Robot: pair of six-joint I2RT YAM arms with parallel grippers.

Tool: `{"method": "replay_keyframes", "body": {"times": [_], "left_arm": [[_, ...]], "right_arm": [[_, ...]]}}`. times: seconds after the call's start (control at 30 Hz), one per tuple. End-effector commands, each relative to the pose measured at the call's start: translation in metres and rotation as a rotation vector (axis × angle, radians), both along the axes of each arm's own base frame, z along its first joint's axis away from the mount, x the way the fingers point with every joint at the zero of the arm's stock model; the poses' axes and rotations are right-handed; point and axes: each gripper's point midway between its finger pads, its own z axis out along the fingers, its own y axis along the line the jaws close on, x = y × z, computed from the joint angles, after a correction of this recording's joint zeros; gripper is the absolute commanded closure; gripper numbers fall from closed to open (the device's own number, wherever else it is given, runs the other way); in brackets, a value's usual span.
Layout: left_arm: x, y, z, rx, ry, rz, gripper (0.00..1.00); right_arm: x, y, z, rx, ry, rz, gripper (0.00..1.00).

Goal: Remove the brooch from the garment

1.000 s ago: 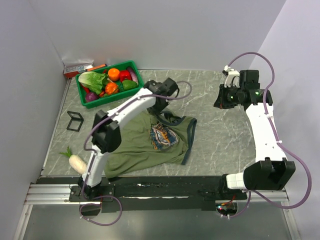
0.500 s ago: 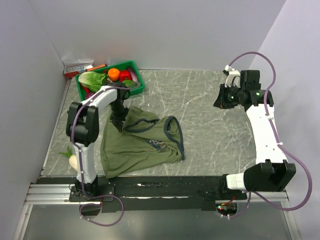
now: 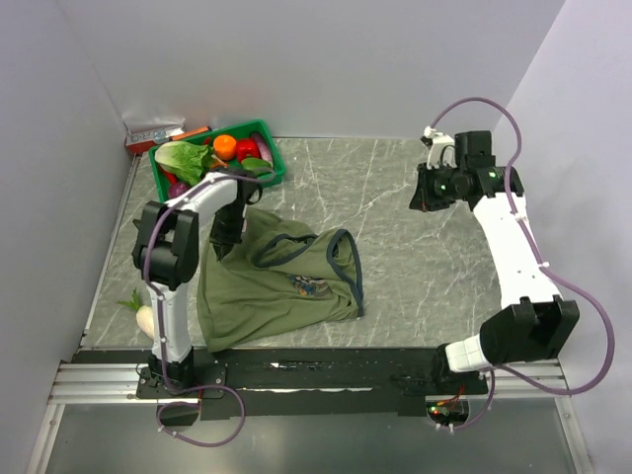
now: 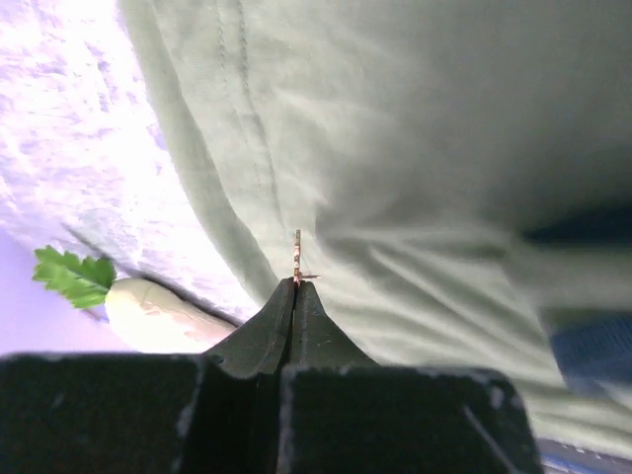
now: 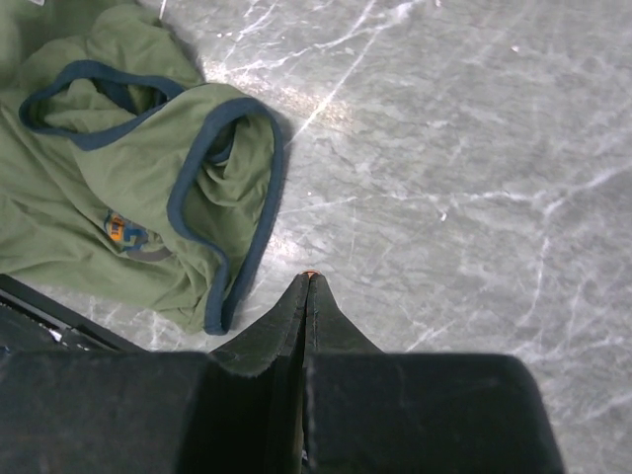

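Note:
The olive-green garment lies crumpled and folded over at the left of the table, with its oval graphic partly showing. It also shows in the left wrist view and the right wrist view. My left gripper is at the garment's upper left edge. In its wrist view it is shut on a tiny thin pinkish piece, the brooch, which sticks out of its tips over the cloth. I cannot tell whether the brooch still sits in the fabric. My right gripper hangs over bare table to the right. It is shut, with a tiny orange speck at its tips.
A green crate of vegetables stands at the back left, close behind my left gripper. A white radish lies at the left edge and shows in the left wrist view. A small box sits in the back left corner.
My left arm swung from the shirt's neckline to the left and dragged the garment with it, folding it over. My right gripper has shifted a little left and toward the back.

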Motion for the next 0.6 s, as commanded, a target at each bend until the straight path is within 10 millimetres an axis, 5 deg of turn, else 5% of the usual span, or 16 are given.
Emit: {"method": "replay_keyframes", "body": {"times": [0.0,0.07,0.27,0.57], "left_arm": [[0.022,-0.046,0.056,-0.326,-0.124,-0.125,0.99],[0.008,-0.084,0.070,-0.611,-0.062,-0.185,0.99],[-0.033,-0.115,0.086,-0.956,-0.032,-0.372,0.99],[-0.109,-0.150,0.035,-1.050,0.101,-0.635,0.99]], "right_arm": [[0.017,0.011,0.011,-0.021,-0.048,0.045,1.00],[0.016,0.018,0.006,-0.022,-0.033,0.074,1.00],[0.009,0.046,-0.007,-0.040,-0.011,0.200,1.00],[0.000,0.059,-0.013,-0.062,0.013,0.271,1.00]]}}
